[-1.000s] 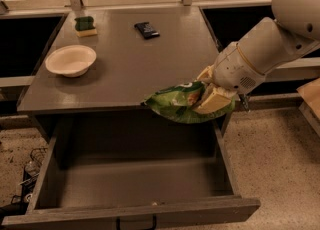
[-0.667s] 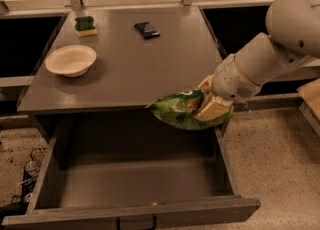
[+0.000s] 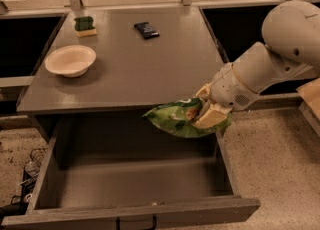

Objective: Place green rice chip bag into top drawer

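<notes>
The green rice chip bag (image 3: 172,119) is crumpled and hangs in the air just past the table's front edge, above the back right of the open top drawer (image 3: 135,186). My gripper (image 3: 207,114) is shut on the bag's right end, its tan fingers (image 3: 210,117) pressed into the foil. The white arm comes in from the right. The drawer is pulled fully out below the table; its grey floor is bare and its dark handle (image 3: 136,222) shows at the bottom edge.
On the grey table (image 3: 130,69) sit a white bowl (image 3: 70,60) at the left, a green-topped sponge (image 3: 85,25) at the back left and a small dark packet (image 3: 146,29) at the back. Speckled floor lies to the right.
The arm has moved down with the bag, lowering it past the table's front edge toward the open drawer.
</notes>
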`<state>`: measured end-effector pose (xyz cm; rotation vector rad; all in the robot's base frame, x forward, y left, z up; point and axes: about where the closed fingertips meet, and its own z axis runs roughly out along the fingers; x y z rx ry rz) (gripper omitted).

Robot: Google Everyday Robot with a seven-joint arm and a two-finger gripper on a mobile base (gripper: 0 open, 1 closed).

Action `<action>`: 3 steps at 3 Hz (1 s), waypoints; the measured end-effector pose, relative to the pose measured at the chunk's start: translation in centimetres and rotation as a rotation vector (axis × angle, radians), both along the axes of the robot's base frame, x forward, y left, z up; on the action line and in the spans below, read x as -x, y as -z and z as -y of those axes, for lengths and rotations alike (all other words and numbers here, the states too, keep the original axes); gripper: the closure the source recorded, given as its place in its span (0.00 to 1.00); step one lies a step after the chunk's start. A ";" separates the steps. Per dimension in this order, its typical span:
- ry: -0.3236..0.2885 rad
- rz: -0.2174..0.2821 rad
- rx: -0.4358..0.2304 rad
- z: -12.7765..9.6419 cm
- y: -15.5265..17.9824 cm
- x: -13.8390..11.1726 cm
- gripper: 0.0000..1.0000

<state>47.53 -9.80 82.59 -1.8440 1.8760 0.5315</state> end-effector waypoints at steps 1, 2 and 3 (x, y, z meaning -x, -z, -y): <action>-0.055 -0.003 0.009 -1.2 0.0 2.6 1.00; -0.055 -0.004 0.009 -1.2 0.0 2.6 1.00; -0.051 -0.019 -0.003 -1.3 0.8 2.3 1.00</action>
